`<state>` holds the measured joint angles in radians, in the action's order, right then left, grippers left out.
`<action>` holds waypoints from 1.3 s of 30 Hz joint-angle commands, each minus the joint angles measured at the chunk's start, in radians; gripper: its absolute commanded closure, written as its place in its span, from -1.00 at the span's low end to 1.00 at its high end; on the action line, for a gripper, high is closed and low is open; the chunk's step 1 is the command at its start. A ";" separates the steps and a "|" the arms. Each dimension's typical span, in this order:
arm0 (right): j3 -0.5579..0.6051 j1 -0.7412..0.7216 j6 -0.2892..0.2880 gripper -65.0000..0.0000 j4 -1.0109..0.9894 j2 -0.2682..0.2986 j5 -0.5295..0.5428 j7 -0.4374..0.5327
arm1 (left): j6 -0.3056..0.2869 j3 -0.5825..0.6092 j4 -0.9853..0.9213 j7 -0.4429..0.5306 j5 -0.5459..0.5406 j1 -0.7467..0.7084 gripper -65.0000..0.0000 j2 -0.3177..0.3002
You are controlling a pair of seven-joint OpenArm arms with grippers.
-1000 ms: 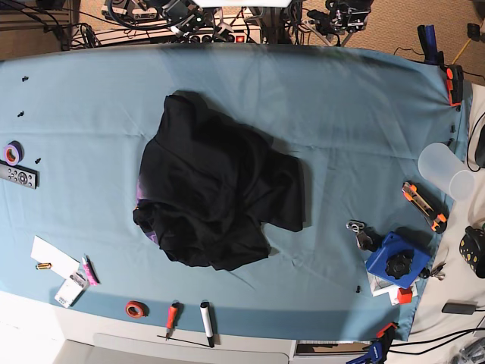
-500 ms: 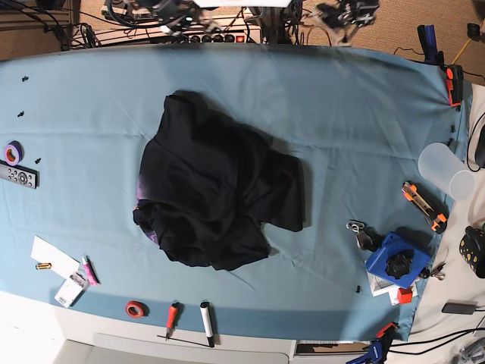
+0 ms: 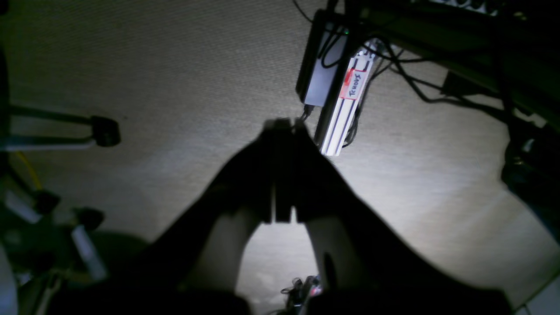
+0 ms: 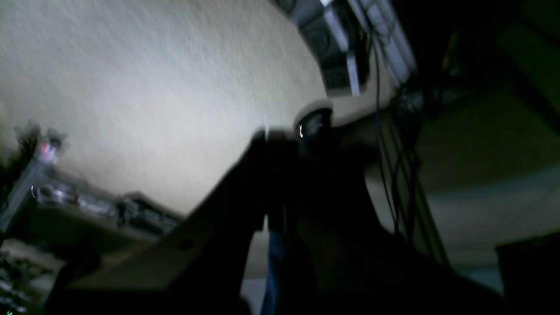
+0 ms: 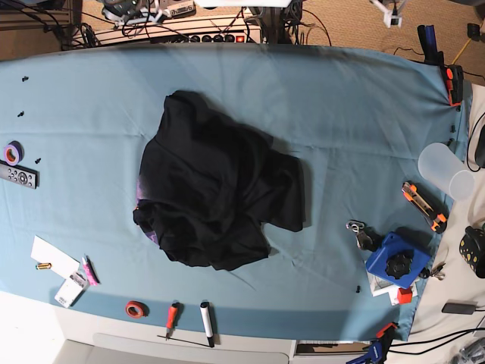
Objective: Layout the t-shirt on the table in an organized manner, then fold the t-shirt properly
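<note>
The black t-shirt (image 5: 215, 197) lies crumpled in a heap left of centre on the light blue table (image 5: 356, 121), with a bit of purple print showing at its left edge. Neither gripper is over the table. In the left wrist view my left gripper (image 3: 283, 126) is shut and empty, held over beige carpet. In the right wrist view my right gripper (image 4: 274, 136) is also shut with nothing in it, and the picture is blurred. The base view shows only small bits of the arms past the table's far edge.
Along the table's borders lie a purple tape roll (image 5: 13, 153), a remote (image 5: 18, 177), a red tape ring (image 5: 136, 309), a screwdriver (image 5: 173, 317), a marker (image 5: 206, 322), a blue box (image 5: 394, 259), a utility knife (image 5: 423, 205) and a plastic cup (image 5: 447, 171). Cables and a power strip (image 5: 212, 36) lie behind.
The arm parts at the far edge have swung outward and mostly left the base view. The t-shirt has not moved.
</note>
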<state>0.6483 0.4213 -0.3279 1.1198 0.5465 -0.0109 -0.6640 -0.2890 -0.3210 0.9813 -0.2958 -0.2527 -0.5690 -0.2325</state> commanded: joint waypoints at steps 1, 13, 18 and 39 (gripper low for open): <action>-0.002 0.031 0.014 1.00 0.055 0.026 0.003 -0.023 | -0.008 -0.002 0.060 -0.018 -0.024 -0.045 1.00 -0.008; -0.050 0.353 0.282 1.00 0.579 0.074 -0.098 -0.174 | -0.008 -0.004 0.671 -0.180 -0.066 -0.410 1.00 0.003; -0.196 0.451 0.304 1.00 0.712 0.074 -0.117 -0.174 | -0.008 -0.005 0.827 -0.214 -0.066 -0.490 1.00 0.003; -0.526 0.426 0.298 1.00 1.236 0.071 -0.082 -0.198 | -0.008 -0.005 1.312 -0.333 -0.062 -0.443 1.00 0.003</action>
<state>0.1307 0.8436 -0.0422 2.3409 0.6086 -0.0811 -0.8761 -0.2935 -0.3218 2.2745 -0.6483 -0.3069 -1.0012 -0.2253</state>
